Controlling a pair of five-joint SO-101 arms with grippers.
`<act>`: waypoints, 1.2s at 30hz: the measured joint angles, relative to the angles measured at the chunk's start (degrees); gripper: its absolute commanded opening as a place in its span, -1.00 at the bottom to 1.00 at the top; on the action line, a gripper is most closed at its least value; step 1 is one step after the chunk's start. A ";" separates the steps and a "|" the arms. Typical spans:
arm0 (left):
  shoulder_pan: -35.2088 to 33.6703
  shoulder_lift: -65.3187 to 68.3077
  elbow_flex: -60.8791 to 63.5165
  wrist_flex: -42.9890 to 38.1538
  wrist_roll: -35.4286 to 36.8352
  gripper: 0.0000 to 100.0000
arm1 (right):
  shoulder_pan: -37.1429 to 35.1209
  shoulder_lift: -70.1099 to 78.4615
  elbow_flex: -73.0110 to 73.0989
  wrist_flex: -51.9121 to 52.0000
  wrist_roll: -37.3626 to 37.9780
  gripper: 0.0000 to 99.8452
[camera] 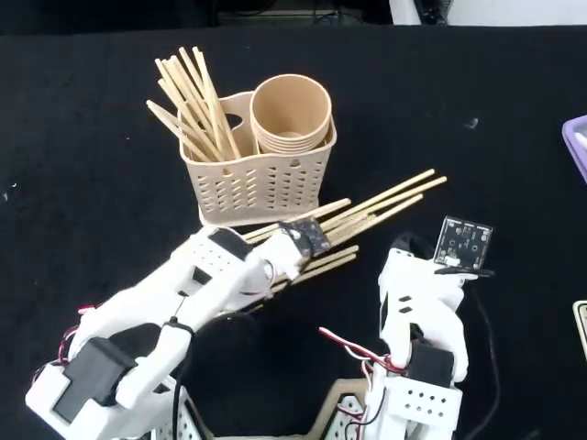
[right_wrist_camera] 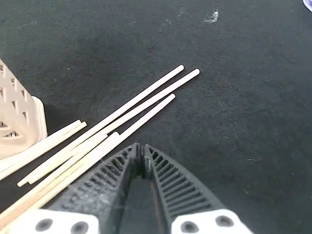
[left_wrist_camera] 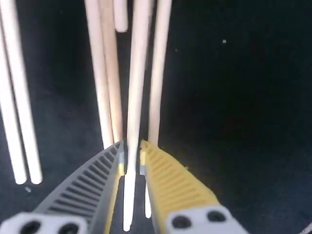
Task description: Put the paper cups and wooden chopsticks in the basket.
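Observation:
A beige slotted basket (camera: 257, 183) stands at the back of the table. A bunch of wooden chopsticks (camera: 194, 103) leans in its left compartment, and a stack of paper cups (camera: 291, 114) sits in its right one. Several loose chopsticks (camera: 385, 203) lie fanned on the black cloth in front of the basket. My left gripper (camera: 307, 236) is down on this pile. Its grey and yellow fingers (left_wrist_camera: 130, 148) are shut on one chopstick (left_wrist_camera: 136, 87) that runs between them. My right gripper (right_wrist_camera: 142, 148) is shut on nothing, just off the loose chopsticks (right_wrist_camera: 146, 102); the basket's corner (right_wrist_camera: 19, 122) is beside them.
A purple object (camera: 576, 142) pokes in at the right edge, with a pale item (camera: 581, 330) below it. Black cloth covers the table all around. The right arm (camera: 424, 302) stands near the front, to the right of the pile.

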 measured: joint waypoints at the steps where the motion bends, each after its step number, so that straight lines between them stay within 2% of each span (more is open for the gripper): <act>1: 0.00 0.00 -0.70 0.79 0.00 -0.94 | 0.00 0.00 0.00 0.00 0.00 -0.98; 13: -3.96 -1.67 -8.00 8.62 -0.44 -0.94 | 0.00 0.00 0.00 0.00 0.00 -0.98; 21: -4.40 -15.47 -10.99 16.44 -0.44 -0.94 | 0.00 0.00 0.00 0.00 0.00 -0.98; 36: -4.31 -39.30 -12.84 17.05 -0.44 -0.94 | 0.00 0.00 0.00 0.00 0.00 -0.98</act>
